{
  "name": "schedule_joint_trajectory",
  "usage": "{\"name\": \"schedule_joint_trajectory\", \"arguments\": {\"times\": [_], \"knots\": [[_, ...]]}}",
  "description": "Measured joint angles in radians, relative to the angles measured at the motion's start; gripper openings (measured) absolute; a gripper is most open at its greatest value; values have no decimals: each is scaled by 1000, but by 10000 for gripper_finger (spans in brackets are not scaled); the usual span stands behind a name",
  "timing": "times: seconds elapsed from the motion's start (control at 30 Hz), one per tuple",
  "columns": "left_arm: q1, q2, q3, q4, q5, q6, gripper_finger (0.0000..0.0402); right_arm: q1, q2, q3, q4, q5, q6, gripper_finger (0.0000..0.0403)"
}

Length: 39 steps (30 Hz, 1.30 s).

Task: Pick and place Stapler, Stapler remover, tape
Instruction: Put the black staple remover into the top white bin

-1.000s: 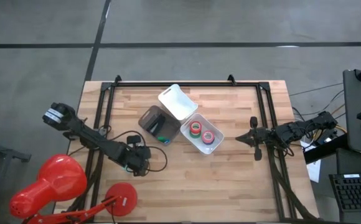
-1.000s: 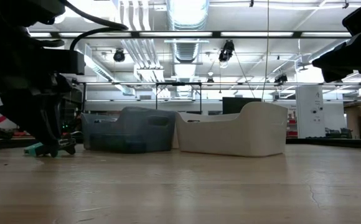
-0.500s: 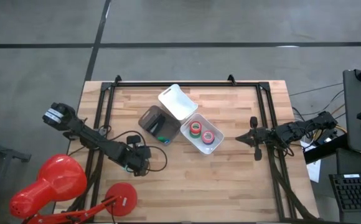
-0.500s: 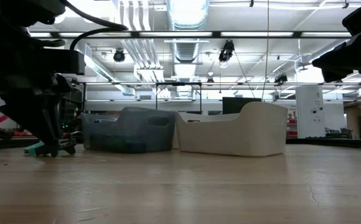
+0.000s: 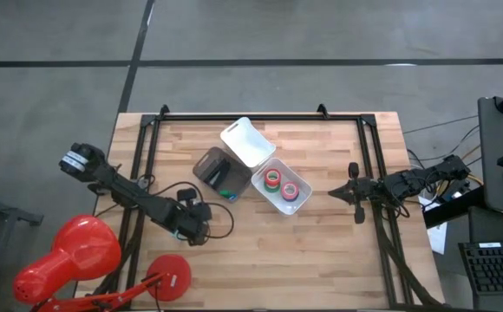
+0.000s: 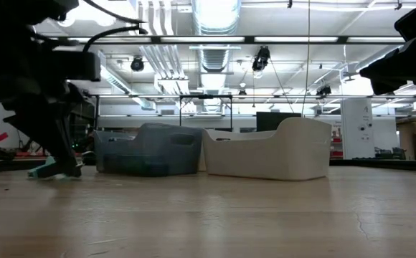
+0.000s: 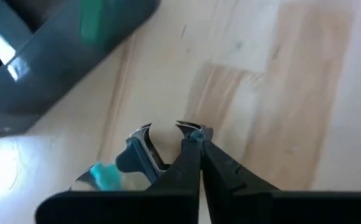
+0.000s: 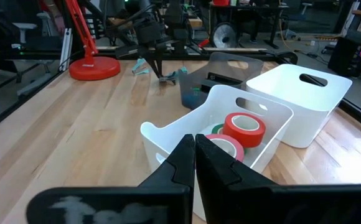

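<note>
My left gripper (image 5: 195, 228) is near the table's near-left part and is shut at the staple remover (image 7: 144, 157), a pair of metal claws with teal-blue handles. In the low view the remover (image 6: 52, 170) sits low under the gripper, just at the tabletop. A grey bin (image 5: 216, 171) holds a dark stapler (image 8: 221, 78) and a green thing (image 8: 196, 97). A white bin (image 5: 284, 189) holds red, pink and green tape rolls (image 8: 244, 128). My right gripper (image 5: 353, 192) waits shut at the table's right side. My left gripper has its shut fingers on one claw arm (image 7: 191, 130) of the staple remover, and the rest of the remover lies beside the fingers. It comes from above, slanting down. Whether the remover is clear of the table, I cannot tell.
A second white bin (image 5: 247, 141) stands against the grey one toward the far edge. A red desk lamp (image 5: 78, 254) with its round base (image 5: 170, 276) stands at the near-left corner. Bare wood lies between the bins and the near edge.
In the low view my left gripper has risen slightly and shifted, and the teal remover under it has moved a little with it. My right arm has kept still.
</note>
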Motion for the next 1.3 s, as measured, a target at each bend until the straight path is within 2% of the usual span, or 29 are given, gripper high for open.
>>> {"name": "schedule_joint_trajectory", "arguments": {"times": [0.2, 0.33, 0.53, 0.67, 0.77, 0.87, 0.93, 1.03, 1.3], "knots": [[-1, 0, 66, 2, -3, 22, 6, 0, 0, 0, 0, 0, 0, 8], [0, 0, 113, 2, -64, 36, 4, 0, 0, 0, 0, 0, 0, 8], [3, -1, 192, 0, -283, -24, 3, 0, 0, 0, 0, 0, 0, 8], [19, -2, 248, 4, -487, -13, 5, 0, 0, 0, 0, 0, 0, 8], [45, -2, 272, 43, -625, 36, 5, 0, 0, 0, 0, 0, 0, 8], [95, -2, 277, 133, -697, 84, 3, 0, 0, 0, 0, 0, 0, 8], [148, -2, 277, 191, -701, 77, 3, 0, 0, 0, 0, 0, 0, 8], [237, 0, 277, 271, -646, 64, 9, 0, 0, 0, 0, 0, 0, 8], [477, 28, 277, 492, -370, 152, 4, 0, 0, 0, 0, 0, 0, 8]]}}
